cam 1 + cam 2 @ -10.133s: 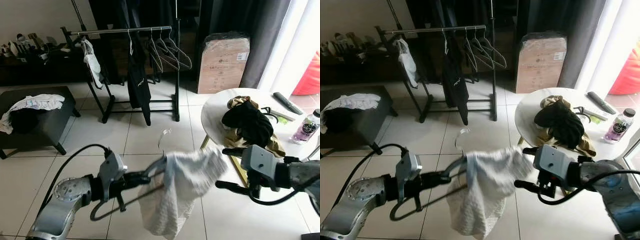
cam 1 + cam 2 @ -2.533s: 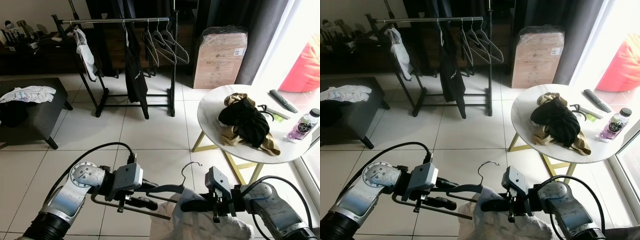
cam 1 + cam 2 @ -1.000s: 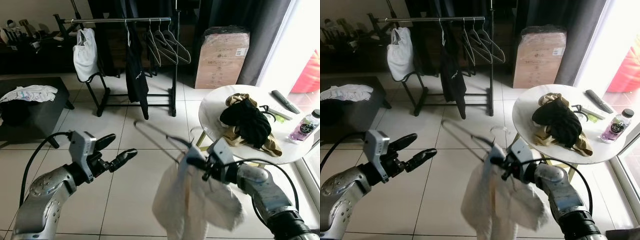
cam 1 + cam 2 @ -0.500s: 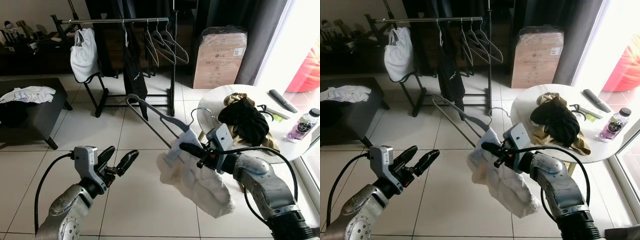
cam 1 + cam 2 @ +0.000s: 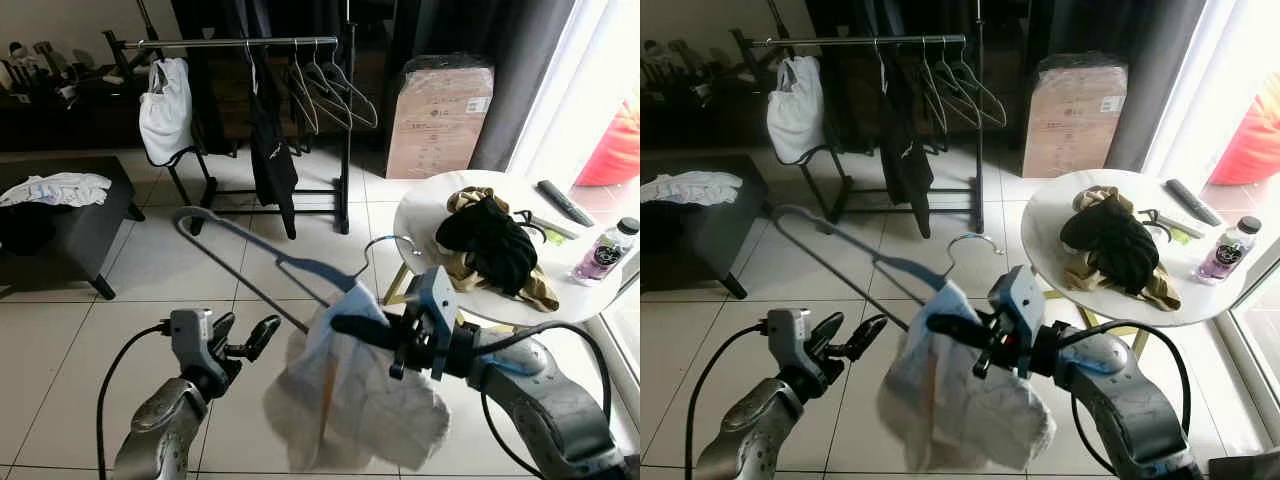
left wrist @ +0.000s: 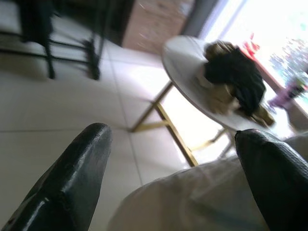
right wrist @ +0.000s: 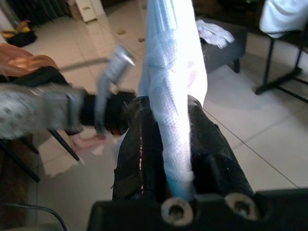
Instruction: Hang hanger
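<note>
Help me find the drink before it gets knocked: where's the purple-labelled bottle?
The bottle stands upright at the far right edge of the round white table, right of the clothes pile and near the remote.

Daylight pours in from the window on the far right, blowing out the glass and glaring off the round white tabletop (image 5: 560, 300), while the far left corner behind the black metal clothes rack (image 5: 250, 43) stays dim. The white crumpled cloth (image 5: 350, 410) near the camera is smeared by motion blur. Both wrist views are soft, with only the near black claw fingers (image 6: 62, 183) fairly sharp and the background washed out.
</note>
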You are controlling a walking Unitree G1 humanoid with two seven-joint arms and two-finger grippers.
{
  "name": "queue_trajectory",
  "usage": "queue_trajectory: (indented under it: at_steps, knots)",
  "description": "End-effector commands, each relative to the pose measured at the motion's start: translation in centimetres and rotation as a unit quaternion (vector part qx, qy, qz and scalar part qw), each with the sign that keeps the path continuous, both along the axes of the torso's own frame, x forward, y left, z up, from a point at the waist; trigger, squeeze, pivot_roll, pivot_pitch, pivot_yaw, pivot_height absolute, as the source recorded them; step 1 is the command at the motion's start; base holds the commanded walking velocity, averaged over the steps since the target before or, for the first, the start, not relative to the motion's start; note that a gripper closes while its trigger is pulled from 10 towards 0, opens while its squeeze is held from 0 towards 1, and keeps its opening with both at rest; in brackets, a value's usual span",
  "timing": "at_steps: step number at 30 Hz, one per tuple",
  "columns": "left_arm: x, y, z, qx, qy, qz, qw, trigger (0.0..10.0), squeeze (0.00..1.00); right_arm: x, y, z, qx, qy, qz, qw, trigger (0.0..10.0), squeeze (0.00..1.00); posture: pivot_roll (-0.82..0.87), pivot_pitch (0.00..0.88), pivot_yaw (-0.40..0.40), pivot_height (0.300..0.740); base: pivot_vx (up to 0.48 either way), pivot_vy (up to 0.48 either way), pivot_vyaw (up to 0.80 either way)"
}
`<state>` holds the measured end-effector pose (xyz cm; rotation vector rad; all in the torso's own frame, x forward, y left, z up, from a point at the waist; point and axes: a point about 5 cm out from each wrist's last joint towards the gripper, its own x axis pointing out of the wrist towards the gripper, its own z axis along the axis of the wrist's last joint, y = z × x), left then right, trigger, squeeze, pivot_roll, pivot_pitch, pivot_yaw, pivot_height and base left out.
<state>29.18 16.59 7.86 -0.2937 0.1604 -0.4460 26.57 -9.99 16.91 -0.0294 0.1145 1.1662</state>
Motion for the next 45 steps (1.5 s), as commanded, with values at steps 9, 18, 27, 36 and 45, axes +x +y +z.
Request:
queue_trajectory:
  at_steps: [9,18,27,36,45]
  knots:
    - [-2.1,0.2,-0.4,0.082,-0.009,-0.085,0.993,10.0,0.0,-0.4,1.8,0.3,-0.002,-0.016,0.02,1.0,0.0,0.0,-0.1,0.163,0.011,0.74,0.0,0.0,0.0]
    - [-3.6,1.2,0.1,0.083,-0.017,-0.078,0.993,10.0,0.0,0.5,2.8,0.9,-0.002,-0.03,0.013,0.999,0.0,0.0,-0.09,0.16,0.007,0.74,0.0,0.0,0.0]
    - [-4.7,0.7,0.4,0.101,-0.011,-0.109,0.989,10.0,0.0,1.2,3.3,0.6,-0.002,-0.031,0.009,0.999,0.0,0.0,-0.09,0.159,0.01,0.74,0.0,0.0,0.0]
    - [-4.9,1.6,0.6,0.116,-0.017,-0.063,0.991,10.0,0.0,1.6,3.1,1.0,0.009,-0.035,0.015,0.999,0.0,0.0,-0.08,0.159,0.008,0.74,0.0,0.0,0.0]
    - [-5.2,0.7,0.6,0.108,-0.001,-0.111,0.988,10.0,0.0,1.1,2.9,1.0,0.009,-0.035,0.037,0.999,0.0,0.0,-0.09,0.16,0.009,0.74,0.0,0.0,0.0]
